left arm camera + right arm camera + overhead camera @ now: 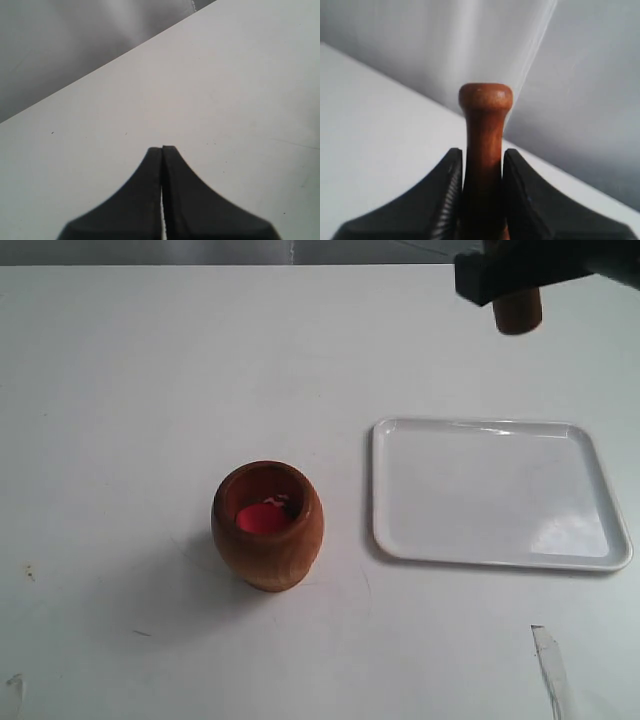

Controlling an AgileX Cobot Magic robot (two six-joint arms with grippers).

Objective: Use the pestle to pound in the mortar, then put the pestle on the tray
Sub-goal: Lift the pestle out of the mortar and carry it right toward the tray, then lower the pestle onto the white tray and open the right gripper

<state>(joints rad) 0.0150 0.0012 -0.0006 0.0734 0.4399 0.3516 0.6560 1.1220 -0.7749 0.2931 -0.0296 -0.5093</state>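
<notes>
Pestle point(485, 110) clamped in right claw point(483, 154), beyond tray point(500, 558); left claw point(162, 149) clenched.

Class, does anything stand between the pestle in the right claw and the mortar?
Nothing visible does. The right claw holds the pestle aloft; only a corner of the low tray lies near its path to the mortar.

Upright mortar point(267, 535), tray point(495, 495) beside, pestle point(518, 312) gripped aloft
</notes>
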